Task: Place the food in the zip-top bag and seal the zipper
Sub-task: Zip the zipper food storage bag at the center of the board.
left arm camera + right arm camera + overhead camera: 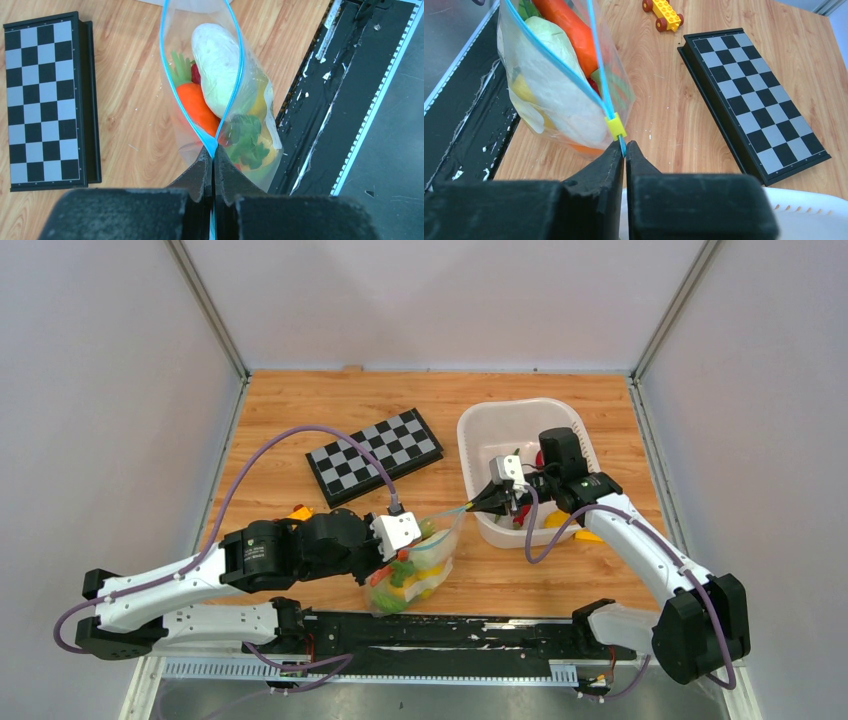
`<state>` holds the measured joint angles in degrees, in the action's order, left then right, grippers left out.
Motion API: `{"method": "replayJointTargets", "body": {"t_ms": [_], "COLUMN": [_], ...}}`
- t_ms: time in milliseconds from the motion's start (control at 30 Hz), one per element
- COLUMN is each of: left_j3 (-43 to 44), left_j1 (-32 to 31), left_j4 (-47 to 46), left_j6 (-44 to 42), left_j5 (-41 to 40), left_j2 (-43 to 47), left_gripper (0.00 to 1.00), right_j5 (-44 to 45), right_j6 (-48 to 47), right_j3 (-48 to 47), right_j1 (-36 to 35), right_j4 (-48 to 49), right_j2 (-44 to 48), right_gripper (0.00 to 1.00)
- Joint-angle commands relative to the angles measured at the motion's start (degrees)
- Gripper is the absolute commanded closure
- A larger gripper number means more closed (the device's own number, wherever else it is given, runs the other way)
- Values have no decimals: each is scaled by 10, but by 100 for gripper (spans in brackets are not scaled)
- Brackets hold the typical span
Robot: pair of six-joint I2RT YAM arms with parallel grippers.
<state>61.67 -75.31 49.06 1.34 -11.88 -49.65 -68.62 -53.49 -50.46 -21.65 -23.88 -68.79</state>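
Two ends of the zipper (239, 75) pinched: left jaws clamped on one, right jaws clamped beside the yellow slider (615, 126). Mouth gapes; thin strip may slip out, dropping the zip-top bag (265, 130).

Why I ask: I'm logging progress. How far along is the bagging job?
Done: several pieces of food sit inside the bag. In hand: the left gripper and right gripper pinch opposite ends of the zipper, the right one just beside the yellow slider. Left: the mouth gapes open, unsealed, and a few pieces seem to lie in the basket.
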Motion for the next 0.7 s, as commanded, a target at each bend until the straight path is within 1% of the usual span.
{"method": "replayJointTargets", "body": {"t_ms": [0,100,133,267,500,533,567,633,667], "left_j3": [9,7,6,3,-3,-4,-4,-1,0], "left_j1": [-2,-2,-2,-2,-2,-2,-2,-2,-2], "left_j4": [-24,-24,-24,-26,-33,-35,-35,-37,-40], "left_j6": [3,3,4,11,23,24,28,31,32], "left_j5": [-2,-3,-4,-6,-32,-36,-44,-56,-62], "left_j2": [12,12,12,20,36,36,35,33,33], "left_gripper": [100,100,100,100,99,95,84,61,43], "right_j5": [-21,-21,-21,-22,-31,-29,-25,-12,-8], "right_j6": [-17,-16,-17,-10,14,18,25,53,64], "right_j3": [3,4,4,5,12,13,13,12,11], "right_j1": [4,4,4,7,8,8,8,8,8], "right_j4": [6,2,2,5,17,19,20,29,28], "right_j2": [10,8,9,18,46,48,51,54,56], "right_gripper": [97,98,100,100,100,100,100,100,100]}}
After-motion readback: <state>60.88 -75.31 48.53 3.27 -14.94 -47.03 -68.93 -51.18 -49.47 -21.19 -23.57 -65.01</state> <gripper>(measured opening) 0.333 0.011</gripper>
